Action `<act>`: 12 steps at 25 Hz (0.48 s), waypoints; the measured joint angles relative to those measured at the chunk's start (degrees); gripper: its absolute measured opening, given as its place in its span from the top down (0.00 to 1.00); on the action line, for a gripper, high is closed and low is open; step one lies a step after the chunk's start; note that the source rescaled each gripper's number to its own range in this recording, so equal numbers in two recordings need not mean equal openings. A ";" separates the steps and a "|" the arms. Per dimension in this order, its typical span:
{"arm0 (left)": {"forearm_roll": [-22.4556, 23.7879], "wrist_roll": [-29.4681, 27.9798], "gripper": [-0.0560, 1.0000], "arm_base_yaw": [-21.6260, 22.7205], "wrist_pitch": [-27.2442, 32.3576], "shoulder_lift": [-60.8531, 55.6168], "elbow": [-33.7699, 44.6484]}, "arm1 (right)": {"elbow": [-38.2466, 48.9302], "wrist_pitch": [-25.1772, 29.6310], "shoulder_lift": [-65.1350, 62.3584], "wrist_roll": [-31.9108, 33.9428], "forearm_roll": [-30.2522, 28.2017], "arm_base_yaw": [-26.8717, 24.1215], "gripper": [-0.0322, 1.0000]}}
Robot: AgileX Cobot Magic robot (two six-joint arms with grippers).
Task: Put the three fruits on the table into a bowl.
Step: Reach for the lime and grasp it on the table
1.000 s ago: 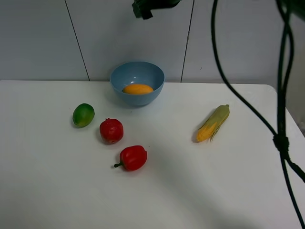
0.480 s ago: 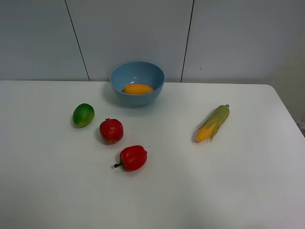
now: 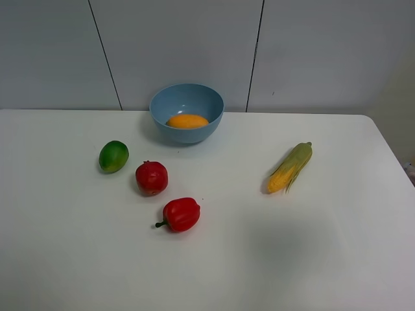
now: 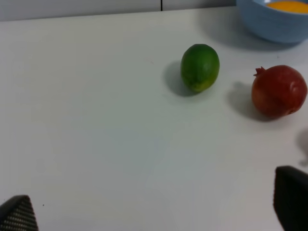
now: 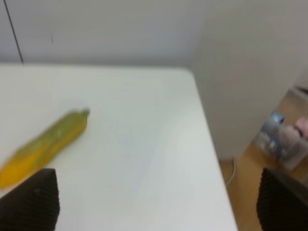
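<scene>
The light-blue bowl stands at the back of the table with the orange-yellow mango inside it. The green lime and the dark-red pomegranate lie on the table in front of it, to the left. Neither gripper shows in the high view. In the left wrist view my left gripper is open and empty, with the lime, the pomegranate and the bowl's edge ahead. In the right wrist view my right gripper is open and empty above the table's right part.
A red bell pepper lies in front of the pomegranate. A corn cob lies at the right, also in the right wrist view. The table's right edge drops to the floor, where some clutter lies.
The dark arm parts and cables seen at the top and right of the high view one second ago have left it. The fruits and bowl have not moved.
</scene>
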 joint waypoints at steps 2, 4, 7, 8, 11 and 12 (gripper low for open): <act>0.00 0.00 0.00 0.00 0.00 0.00 0.00 | 5.12 0.07 -3.98 0.00 0.95 -0.17 0.56; 0.00 0.00 0.00 0.00 0.00 0.00 0.00 | 9.83 0.07 -7.48 0.44 2.74 -0.17 0.56; 0.00 0.00 0.00 0.00 0.00 0.00 0.00 | 13.88 -0.26 -12.00 0.61 5.10 -0.17 0.56; 0.00 0.00 0.00 0.00 0.00 0.00 0.00 | 14.50 -0.26 -13.51 0.61 5.49 -0.17 0.56; 0.00 0.00 0.00 0.00 0.00 0.00 0.00 | 14.75 -0.53 -17.52 0.61 5.68 -0.17 0.56; 0.00 0.00 0.00 0.00 0.00 0.00 0.00 | 14.75 -0.53 -18.57 0.61 5.73 -0.17 0.56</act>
